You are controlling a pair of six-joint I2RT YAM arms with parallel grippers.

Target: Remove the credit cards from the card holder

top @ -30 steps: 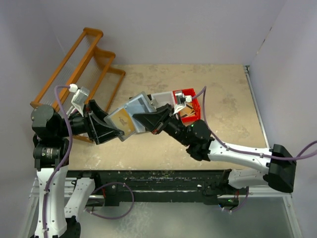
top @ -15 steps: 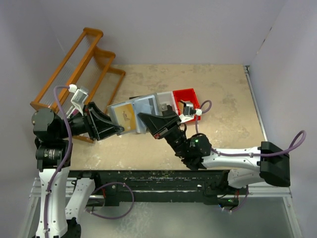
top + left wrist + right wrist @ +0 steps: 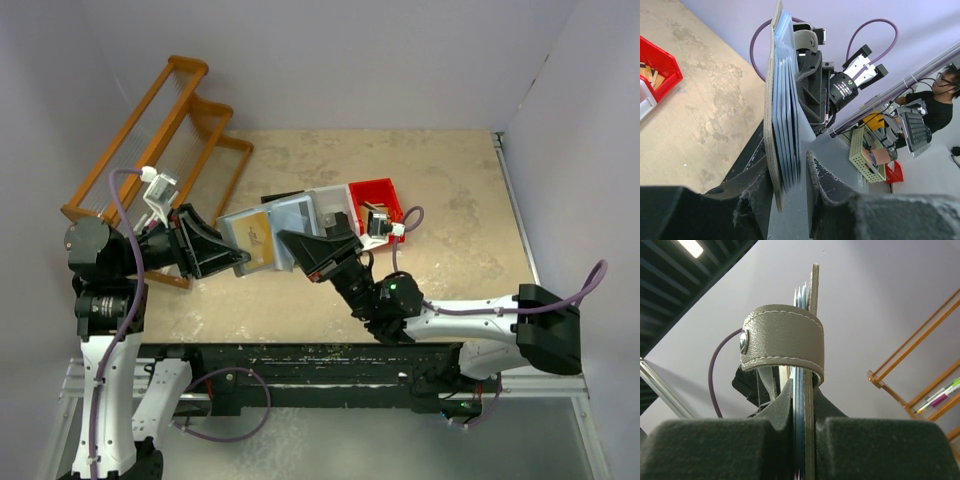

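- Top view: the card holder (image 3: pixel 262 236) is being held up in the middle of the frame, over the tabletop (image 3: pixel 450 220). It is between the left end effector (image 3: pixel 243 259) and the right end effector (image 3: pixel 290 238).
- Left wrist view: the left end effector is sitting narrow around the credit cards (image 3: pixel 789 115) and the holder's edge. I cannot tell if it is pinching.
- Right wrist view: the right end effector is squeezing the card holder, and the cards are poking out on top.

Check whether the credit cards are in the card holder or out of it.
In. The left wrist view shows the credit cards stacked against the grey cover of the card holder, none pulled free.
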